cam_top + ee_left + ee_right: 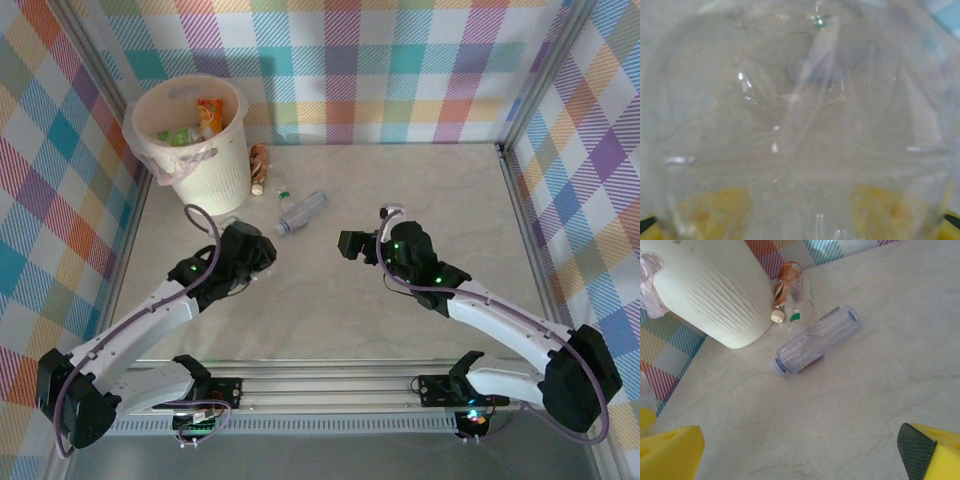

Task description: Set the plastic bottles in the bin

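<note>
Left gripper (255, 255) is up above the table (400, 320), just in front of the bin (215, 170), with a clear bottle (800, 125) pressed right up against its wrist camera. The yellow pads show through the plastic at the bottom, one each side. The jaws are clamped on it.

Right gripper (800, 455) hangs wide open with nothing between the fingers, facing the leftovers.

Several bottles are already in the bin. On the table are a blue-capped bottle (815, 342), a green-capped bottle (799, 305) and an orange-labelled bottle (785, 280), the last one tight against the bin wall.

Risks as I see them:
- Thin crushed plastic may buckle or squirt out of the pads on the carry, more so if the grip is off-centre.
- The bin is very close, so a low carry could clip the rim or snag the bag (650, 275) overhang and shove or tip the bin.
- A dropped bottle could roll into the other three and scatter them.
- The orange one leaves little finger room beside the wall.
</note>
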### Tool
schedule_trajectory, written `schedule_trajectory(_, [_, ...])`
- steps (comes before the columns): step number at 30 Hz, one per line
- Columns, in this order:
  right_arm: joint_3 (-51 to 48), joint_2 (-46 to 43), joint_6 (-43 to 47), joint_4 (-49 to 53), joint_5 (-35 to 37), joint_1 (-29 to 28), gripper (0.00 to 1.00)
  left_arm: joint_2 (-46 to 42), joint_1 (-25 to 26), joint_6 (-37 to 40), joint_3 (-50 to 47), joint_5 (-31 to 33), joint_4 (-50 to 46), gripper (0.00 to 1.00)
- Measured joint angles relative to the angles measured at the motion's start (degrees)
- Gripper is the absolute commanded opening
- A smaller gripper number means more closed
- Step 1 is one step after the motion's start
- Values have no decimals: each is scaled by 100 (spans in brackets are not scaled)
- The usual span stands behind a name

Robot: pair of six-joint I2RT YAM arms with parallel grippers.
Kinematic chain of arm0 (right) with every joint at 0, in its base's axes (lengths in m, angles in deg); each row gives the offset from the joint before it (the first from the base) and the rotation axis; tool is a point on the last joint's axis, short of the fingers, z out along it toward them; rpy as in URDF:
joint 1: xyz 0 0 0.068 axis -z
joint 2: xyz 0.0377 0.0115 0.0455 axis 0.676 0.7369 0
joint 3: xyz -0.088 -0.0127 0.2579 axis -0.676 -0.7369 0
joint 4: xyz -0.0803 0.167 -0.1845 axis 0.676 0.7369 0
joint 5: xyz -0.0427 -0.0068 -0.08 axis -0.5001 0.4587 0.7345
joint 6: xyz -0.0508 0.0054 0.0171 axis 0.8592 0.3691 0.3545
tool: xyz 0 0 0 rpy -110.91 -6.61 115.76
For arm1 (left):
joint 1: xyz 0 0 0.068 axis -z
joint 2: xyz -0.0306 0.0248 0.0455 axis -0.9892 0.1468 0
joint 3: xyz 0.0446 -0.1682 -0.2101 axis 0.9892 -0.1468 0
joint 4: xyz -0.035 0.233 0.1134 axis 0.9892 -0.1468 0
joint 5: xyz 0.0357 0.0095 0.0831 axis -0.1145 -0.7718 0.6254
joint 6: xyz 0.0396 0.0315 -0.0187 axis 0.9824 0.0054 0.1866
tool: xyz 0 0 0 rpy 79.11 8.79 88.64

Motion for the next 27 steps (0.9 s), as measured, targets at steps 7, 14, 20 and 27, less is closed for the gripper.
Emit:
schedule_trajectory(7, [459,466,219,-81,4,0,100,208,-1137,647,896,-210,566,42])
schedule_trajectory(14, [739,651,282,-90,-90,0,100,1272,-1904,1687,3136,-476,807,42])
schedule_trajectory(20, [741,629,337,-31,-125,0,100,2321,-2238,2870,4874,-87,839,43])
schedule_trajectory(27, [669,310,415,39,-59,0,100,3565,-2649,4122,6085,450,831,44])
